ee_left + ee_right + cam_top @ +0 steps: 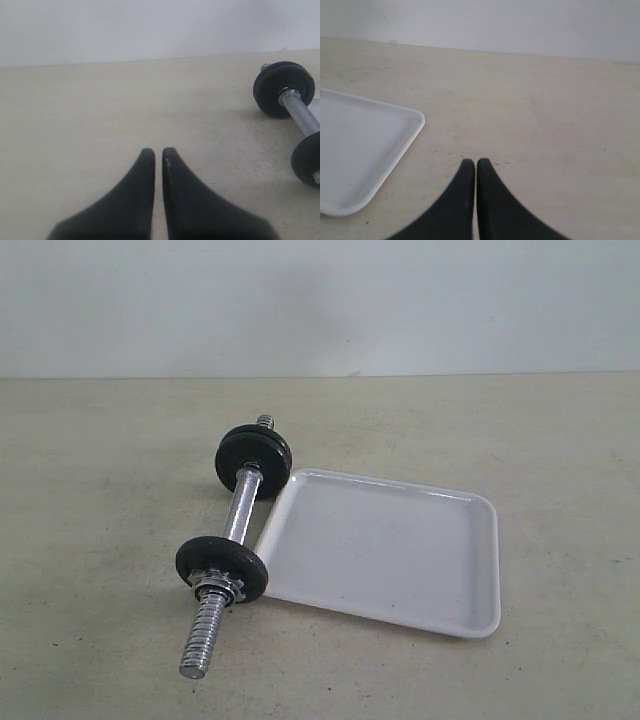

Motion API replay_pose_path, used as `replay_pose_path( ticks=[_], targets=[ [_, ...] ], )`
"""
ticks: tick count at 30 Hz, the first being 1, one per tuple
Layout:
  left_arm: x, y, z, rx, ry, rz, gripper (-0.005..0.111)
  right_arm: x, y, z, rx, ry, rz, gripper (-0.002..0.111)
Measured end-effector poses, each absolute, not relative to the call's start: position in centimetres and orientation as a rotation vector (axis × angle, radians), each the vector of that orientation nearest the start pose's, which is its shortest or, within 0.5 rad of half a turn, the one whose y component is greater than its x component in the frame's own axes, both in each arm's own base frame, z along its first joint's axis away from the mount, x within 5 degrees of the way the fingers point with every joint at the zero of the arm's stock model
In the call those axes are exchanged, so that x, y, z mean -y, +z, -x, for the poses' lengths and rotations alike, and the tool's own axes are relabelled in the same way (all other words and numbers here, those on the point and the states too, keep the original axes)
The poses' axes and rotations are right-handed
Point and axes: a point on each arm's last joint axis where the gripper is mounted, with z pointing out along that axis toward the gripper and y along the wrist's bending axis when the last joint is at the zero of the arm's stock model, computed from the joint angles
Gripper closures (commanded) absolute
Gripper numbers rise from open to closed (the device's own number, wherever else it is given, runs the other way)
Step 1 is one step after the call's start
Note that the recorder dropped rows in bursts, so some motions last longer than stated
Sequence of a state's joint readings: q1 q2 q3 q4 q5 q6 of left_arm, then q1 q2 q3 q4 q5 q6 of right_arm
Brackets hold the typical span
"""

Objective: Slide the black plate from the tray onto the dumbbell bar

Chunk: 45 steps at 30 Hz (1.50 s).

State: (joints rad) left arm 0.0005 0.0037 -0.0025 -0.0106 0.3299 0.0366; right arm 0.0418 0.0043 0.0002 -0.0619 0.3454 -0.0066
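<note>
Chrome bar (240,515) lies on a beige table (100,500), running from 1 o'clock to 7 o'clock in the exterior view. The black plate (250,448) sits on the bar's 1 o'clock end, upright on its rim, with a short stub of coarse thread showing beyond it. A second black disc (203,558) stands toward the 7 o'clock end, a star-shaped nut (222,588) against its near face and a long run of thread jutting past the nut. The white tray (385,550) lies flat at 3 o'clock of the bar. Its 7 o'clock corner is close against the second disc; whether the two touch cannot be told.

The left gripper (157,152) hangs over the table, its black jaws drawn together with only a thin slit between the tips and nothing pinched. The plate and bar are well apart from it. The right gripper (472,162) likewise has its jaws pressed together on nothing, with a rounded corner of the tray near the fingers but clear of them.
</note>
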Motion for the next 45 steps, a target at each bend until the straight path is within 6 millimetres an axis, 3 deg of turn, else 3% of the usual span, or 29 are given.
replay_pose_path(
  ticks=[45],
  targets=[
    [0.03, 18.41, -5.40, -1.814, 0.016, -0.026, 0.102, -0.12, 18.18, -5.37, -1.831, -0.026, 0.088, 0.109]
  ],
)
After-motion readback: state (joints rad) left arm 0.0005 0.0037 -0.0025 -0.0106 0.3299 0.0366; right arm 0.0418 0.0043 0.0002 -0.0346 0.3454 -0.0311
